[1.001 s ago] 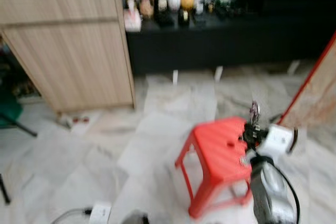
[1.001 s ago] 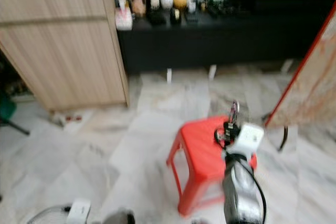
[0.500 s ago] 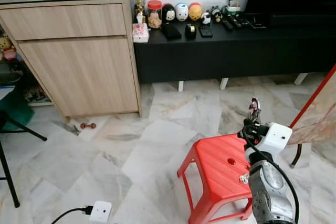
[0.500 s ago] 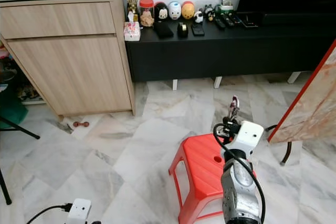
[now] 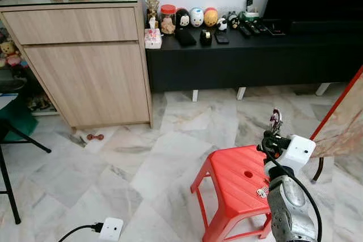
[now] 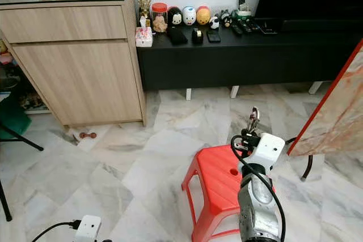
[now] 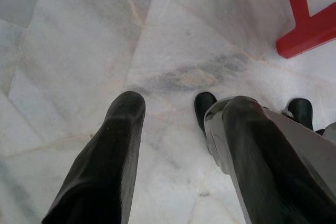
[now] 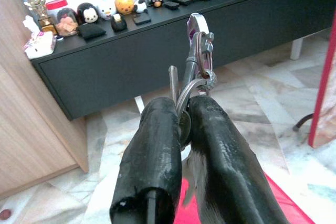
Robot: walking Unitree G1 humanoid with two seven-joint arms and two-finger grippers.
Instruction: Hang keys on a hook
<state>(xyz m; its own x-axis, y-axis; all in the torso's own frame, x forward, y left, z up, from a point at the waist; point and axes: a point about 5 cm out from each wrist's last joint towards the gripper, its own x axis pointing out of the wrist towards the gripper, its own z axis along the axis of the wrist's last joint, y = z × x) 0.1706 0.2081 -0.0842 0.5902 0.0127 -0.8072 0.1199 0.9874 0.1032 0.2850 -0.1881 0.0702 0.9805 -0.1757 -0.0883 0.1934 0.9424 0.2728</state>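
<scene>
Right end effector (image 8: pixel 181 116) is clamped on the keys (image 8: pixel 195 59), ring & carabiner sticking up past the fingertips, raised over the red stool (image 5: pixel 235 182) w/ the black TV bench (image 5: pixel 249 55) beyond. Left end effector (image 7: pixel 181 111) hangs idle above the marble floor (image 5: pixel 113 168), fingers apart, gripping nothing.
</scene>
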